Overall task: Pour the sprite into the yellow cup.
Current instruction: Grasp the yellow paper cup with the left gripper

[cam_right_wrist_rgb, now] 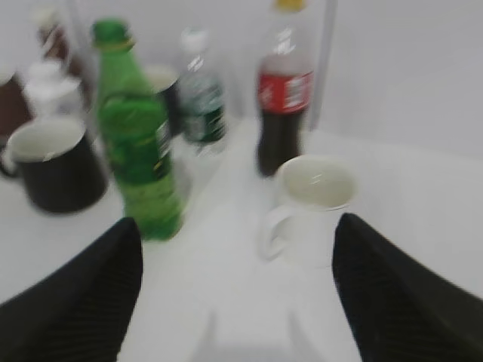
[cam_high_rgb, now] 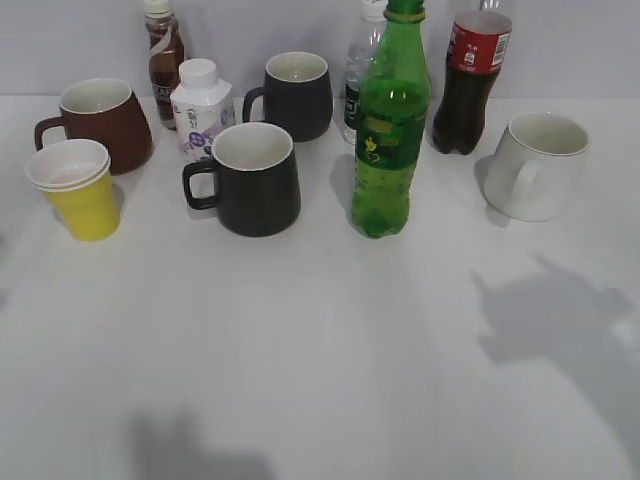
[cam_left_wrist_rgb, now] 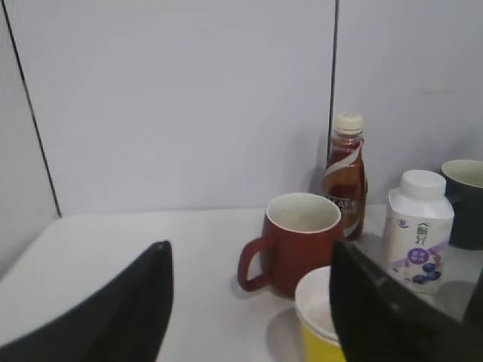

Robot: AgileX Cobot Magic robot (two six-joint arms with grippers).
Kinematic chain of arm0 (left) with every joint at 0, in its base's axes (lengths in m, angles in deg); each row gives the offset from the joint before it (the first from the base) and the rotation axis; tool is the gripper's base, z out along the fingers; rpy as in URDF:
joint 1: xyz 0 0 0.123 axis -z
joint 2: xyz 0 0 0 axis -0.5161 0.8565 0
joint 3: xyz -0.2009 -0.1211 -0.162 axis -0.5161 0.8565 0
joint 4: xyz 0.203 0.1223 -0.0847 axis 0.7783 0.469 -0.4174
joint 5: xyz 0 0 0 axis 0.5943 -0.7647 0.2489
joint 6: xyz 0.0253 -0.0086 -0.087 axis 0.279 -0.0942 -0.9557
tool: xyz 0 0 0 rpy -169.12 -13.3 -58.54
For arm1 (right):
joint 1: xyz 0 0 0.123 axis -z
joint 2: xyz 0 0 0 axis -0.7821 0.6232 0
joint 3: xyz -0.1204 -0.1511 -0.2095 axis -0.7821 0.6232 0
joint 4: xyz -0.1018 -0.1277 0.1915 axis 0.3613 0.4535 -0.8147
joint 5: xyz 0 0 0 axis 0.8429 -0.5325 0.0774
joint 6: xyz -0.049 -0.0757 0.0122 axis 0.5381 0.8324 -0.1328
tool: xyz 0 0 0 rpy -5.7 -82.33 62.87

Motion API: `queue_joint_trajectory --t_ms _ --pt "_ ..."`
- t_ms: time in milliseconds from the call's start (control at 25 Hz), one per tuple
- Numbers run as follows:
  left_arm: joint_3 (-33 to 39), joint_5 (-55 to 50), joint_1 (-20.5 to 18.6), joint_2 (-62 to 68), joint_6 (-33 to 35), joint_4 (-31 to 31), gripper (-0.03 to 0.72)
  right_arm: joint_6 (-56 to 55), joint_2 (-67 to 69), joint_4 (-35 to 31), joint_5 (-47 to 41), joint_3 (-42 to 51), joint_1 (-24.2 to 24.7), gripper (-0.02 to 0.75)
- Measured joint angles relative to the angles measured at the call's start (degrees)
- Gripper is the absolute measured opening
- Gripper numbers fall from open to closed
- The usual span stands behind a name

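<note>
Standing bottle: the sprite [cam_high_rgb: 390,125] is upright near the middle of the table [cam_high_rgb: 320,350], cap on, nothing touching it. I think it stands out front so an arm can grab it easily.
Cup to fill: the yellow cup [cam_high_rgb: 78,190] sits far to the left, well apart from the sprite, just in front of the brown-red mug [cam_high_rgb: 100,122]. It looks empty inside.
Right gripper: the right gripper [cam_right_wrist_rgb: 238,302] has its jaws wide and holds nothing. It faces the sprite [cam_right_wrist_rgb: 136,136], with the white mug [cam_right_wrist_rgb: 309,207] to the right of it. The picture is blurry.
Left gripper: the left gripper [cam_left_wrist_rgb: 249,302] is also wide with nothing in it. It looks at the yellow cup [cam_left_wrist_rgb: 321,317] and the brown-red mug [cam_left_wrist_rgb: 294,241].
In the way: a black mug [cam_high_rgb: 250,178] and a small white milk bottle [cam_high_rgb: 202,105] stand between bottle and cup. The cola bottle [cam_high_rgb: 472,80] stands behind.
My guess: the job has not started. The yellow cup may be grabbed first.
</note>
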Motion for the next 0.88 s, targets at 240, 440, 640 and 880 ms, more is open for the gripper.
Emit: queue_joint_trajectory --t_ms 240,440,640,880 --pt "0.19 3.64 1.19 14.37 -5.91 0.84 0.571 0.53 14.16 -0.04 9.57 0.00 -4.62 0.587" --pt "2.61 7.49 5.62 21.54 -6.31 3.07 0.573 0.61 20.74 -0.29 17.31 0.00 -6.06 0.587" --pt "4.86 20.82 7.31 32.92 -6.29 3.44 0.573 0.61 23.05 -0.18 21.10 0.00 -9.54 0.587" --pt "4.21 44.23 7.31 50.71 -6.14 3.44 0.573 0.03 24.43 -0.18 21.90 0.00 -9.92 0.587"
